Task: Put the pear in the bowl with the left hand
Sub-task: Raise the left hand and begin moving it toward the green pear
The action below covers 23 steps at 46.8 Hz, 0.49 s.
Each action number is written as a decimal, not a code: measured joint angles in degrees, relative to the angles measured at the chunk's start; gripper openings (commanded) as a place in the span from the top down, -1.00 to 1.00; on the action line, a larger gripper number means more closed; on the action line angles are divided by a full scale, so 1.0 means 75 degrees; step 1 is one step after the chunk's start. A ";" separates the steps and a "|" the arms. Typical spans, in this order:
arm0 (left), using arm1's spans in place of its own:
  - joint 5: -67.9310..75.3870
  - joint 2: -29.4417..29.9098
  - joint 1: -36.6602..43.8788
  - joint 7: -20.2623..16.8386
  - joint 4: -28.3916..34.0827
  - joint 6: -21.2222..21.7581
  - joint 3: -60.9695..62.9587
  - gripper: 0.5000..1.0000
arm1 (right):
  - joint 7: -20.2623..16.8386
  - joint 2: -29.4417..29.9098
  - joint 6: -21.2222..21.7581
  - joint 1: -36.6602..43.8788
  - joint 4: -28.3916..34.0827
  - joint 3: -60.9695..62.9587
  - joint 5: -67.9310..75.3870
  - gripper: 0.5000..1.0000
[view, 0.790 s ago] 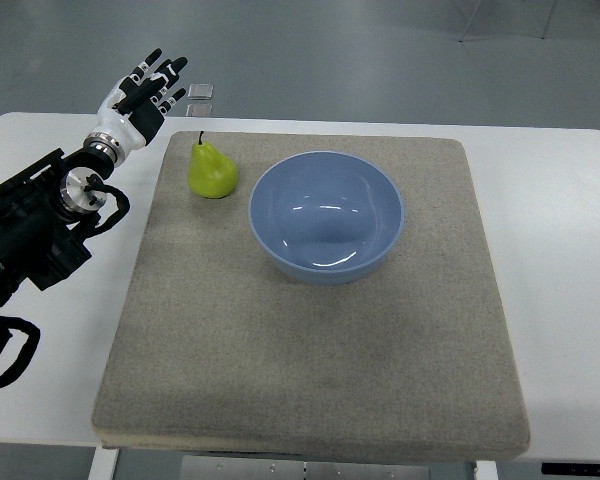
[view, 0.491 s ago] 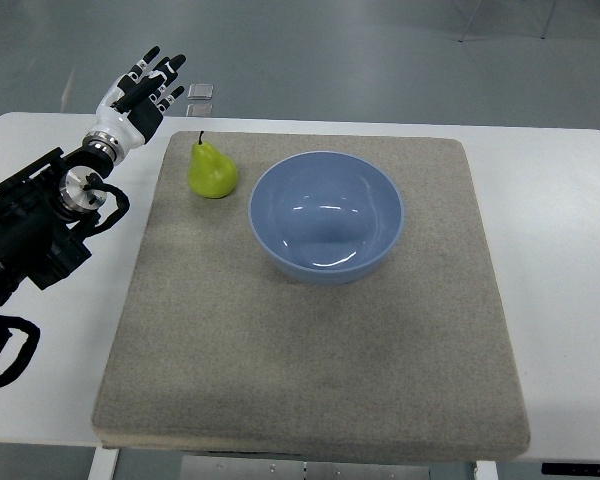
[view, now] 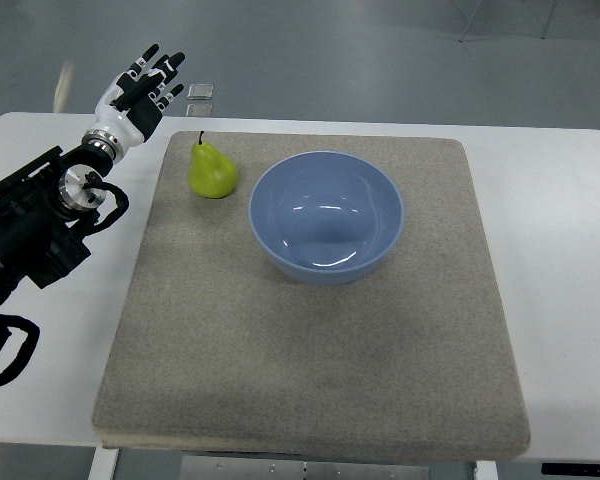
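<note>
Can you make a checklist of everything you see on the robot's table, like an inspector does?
Surface: white table with a grey mat covering most of it.
Job's things: green pear standing upright on the mat, left of the blue bowl and not touching it; the bowl is empty.
Clutter: two small clear squares at the table's far edge.
Hands: left hand open, fingers spread, up and left of the pear, holding nothing; right hand not in view.
Cables: black cable loops on the left arm.
Surroundings: grey floor beyond the table.
</note>
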 measured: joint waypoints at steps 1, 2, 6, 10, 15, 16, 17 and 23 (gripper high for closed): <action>0.0001 -0.0002 -0.0004 0.0000 0.0000 0.0000 0.0000 -0.98 | 0.0000 0.0000 0.0000 0.0000 0.0000 0.0000 0.0000 -0.69; 0.0002 -0.0004 -0.0008 0.0000 0.0000 0.0000 0.0000 -0.98 | 0.0000 0.0000 0.0000 0.0000 0.0000 0.0000 0.0000 -0.69; 0.0010 -0.0008 -0.0033 0.0000 0.0000 0.0000 0.0001 -0.98 | 0.0000 0.0000 0.0000 0.0000 0.0000 0.0000 0.0000 -0.69; 0.0011 -0.0007 -0.0091 0.0000 0.0000 0.0000 0.0004 -0.98 | 0.0000 0.0000 0.0000 0.0000 0.0000 0.0000 0.0000 -0.69; 0.0011 0.0013 -0.0122 0.0000 0.0000 0.0001 0.0009 -0.98 | 0.0000 0.0000 0.0001 0.0000 0.0000 0.0000 0.0000 -0.70; 0.0011 0.0013 -0.0129 0.0000 0.0000 0.0001 0.0010 -0.98 | 0.0000 0.0000 0.0001 0.0000 0.0000 0.0000 0.0000 -0.69; 0.0011 0.0019 -0.0140 0.0000 0.0002 0.0000 0.0011 -0.98 | 0.0000 0.0000 0.0001 0.0000 0.0000 0.0000 0.0000 -0.69; -0.0004 0.0194 -0.0211 0.0000 0.0007 0.0001 0.0011 -0.98 | 0.0000 0.0000 0.0001 0.0000 0.0000 0.0000 0.0000 -0.69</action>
